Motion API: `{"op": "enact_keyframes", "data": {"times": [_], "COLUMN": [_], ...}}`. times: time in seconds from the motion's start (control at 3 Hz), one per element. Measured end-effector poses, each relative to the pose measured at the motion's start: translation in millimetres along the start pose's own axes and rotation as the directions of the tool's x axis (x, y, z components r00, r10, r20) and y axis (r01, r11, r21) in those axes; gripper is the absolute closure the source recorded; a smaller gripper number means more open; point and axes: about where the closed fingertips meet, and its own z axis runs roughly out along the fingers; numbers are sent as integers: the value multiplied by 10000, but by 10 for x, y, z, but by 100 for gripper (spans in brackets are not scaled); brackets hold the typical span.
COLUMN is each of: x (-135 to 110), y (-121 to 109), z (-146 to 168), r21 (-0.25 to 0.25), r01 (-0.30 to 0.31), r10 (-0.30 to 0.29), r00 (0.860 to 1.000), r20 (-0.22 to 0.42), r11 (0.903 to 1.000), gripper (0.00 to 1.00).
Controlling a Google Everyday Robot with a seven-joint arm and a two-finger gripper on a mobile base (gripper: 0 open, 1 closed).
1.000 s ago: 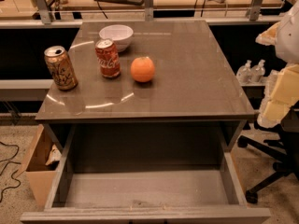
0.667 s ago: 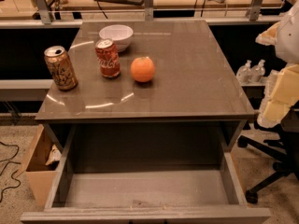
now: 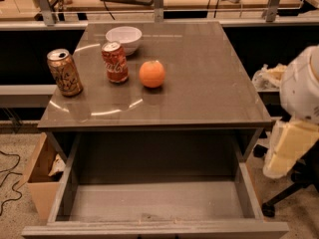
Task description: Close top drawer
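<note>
Camera view, lower half: top drawer (image 3: 154, 203), pulled out wide below the tabletop (image 3: 199, 83), grey inner floor showing. Upper left of the tabletop: white bowl (image 3: 124, 38), red cola can (image 3: 115, 62), gold can (image 3: 65, 72) and orange (image 3: 152, 73), all upright and apart. Lower left: cardboard box (image 3: 37, 178) beside the drawer. Right edge: tool (image 3: 288, 151), apart from the drawer; it is parted wide.

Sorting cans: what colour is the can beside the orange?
Red can, camera view; gripper right of top drawer.
</note>
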Motion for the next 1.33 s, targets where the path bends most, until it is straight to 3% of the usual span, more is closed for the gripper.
{"op": "enact_keyframes", "data": {"times": [0.33, 0.67, 1.0, 1.33], "x": [-61, -180, -258, -209], "y": [393, 823, 1201, 1541], "z": [257, 668, 1102, 1528], "r21": [19, -291, -762, -1316], "r01": [437, 810, 782, 375], "r10": [-436, -829, -850, -490], "r00": [9985, 9940, 9923, 9952], "r20": [-322, -716, -904, -851], "r11": [9990, 9963, 9940, 9906], "gripper": [0, 0, 0, 0]}}
